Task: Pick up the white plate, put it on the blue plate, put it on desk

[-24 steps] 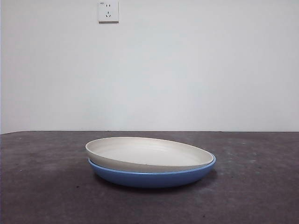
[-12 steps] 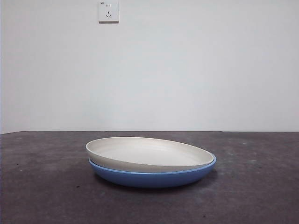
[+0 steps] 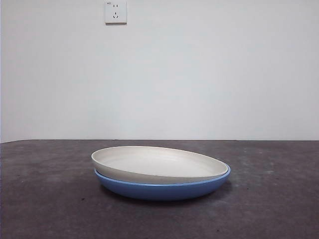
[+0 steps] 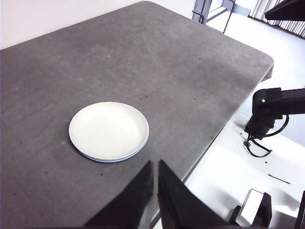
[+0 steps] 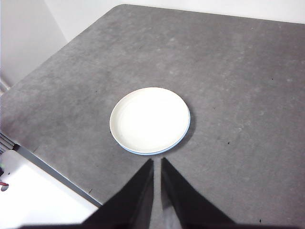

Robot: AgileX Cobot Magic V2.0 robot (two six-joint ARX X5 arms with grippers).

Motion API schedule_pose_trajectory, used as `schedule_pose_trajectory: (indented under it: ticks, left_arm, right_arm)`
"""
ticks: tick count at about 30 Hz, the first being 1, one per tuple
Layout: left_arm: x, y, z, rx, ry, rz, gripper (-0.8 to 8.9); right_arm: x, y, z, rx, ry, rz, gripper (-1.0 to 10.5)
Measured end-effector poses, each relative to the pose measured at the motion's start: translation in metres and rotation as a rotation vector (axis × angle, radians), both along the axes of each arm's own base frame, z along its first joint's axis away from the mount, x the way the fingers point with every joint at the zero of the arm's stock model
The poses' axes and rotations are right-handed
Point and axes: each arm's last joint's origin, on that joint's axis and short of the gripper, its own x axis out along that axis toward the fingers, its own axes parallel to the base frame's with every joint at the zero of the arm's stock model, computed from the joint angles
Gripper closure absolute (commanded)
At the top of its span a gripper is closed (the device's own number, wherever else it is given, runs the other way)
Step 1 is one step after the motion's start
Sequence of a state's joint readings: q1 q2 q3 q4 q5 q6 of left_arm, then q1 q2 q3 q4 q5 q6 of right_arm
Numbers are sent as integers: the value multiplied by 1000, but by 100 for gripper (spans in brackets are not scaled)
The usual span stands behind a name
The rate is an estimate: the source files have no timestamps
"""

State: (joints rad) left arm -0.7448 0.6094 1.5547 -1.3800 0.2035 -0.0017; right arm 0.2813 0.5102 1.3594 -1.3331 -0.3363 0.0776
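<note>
My left claw (image 4: 155, 167) has two plain matte black jaws, tapering to narrow tips. My right claw (image 5: 157, 164) looks the same: black, smooth, wedge-shaped, unmarked.

A white wall socket (image 3: 115, 12) is mounted high on the plain pale wall (image 3: 199, 74) at the back. In the left wrist view, black stand hardware (image 4: 267, 112) with a small green light occupies the white floor (image 4: 228, 167).

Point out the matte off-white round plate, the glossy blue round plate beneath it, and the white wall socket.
matte off-white round plate (image 3: 159, 164), front view: on its inner surface.
glossy blue round plate (image 3: 164, 190), front view: on its outer wall below the white rim.
white wall socket (image 3: 115, 12), front view: on its faceplate.
</note>
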Motion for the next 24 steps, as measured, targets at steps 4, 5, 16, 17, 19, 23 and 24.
schedule_pose_trajectory:
  ticks: [4,5,16,17,19,23,24]
  left_arm:
    - [0,0,0,0,0,0,797]
    - [0,0,0,-1,0,0,797]
    - [41,-22,-39,6,72,393,797]
    - [51,-23,-48,-10,46,440,797]
    - [68,-23,-66,-40,-15,510,797]
    - [96,-20,-118,-97,-164,596,797]
    - [101,-20,-135,-103,-193,616,797]
  right_arm:
    - [0,0,0,0,0,0,924]
    - [0,0,0,0,0,0,924]
    - [0,0,0,0,0,0,924]
    - [0,0,0,0,0,0,924]
    - [0,0,0,0,0,0,924]
    - [0,0,0,0,0,0,924]
    - [0,0,0,0,0,0,924]
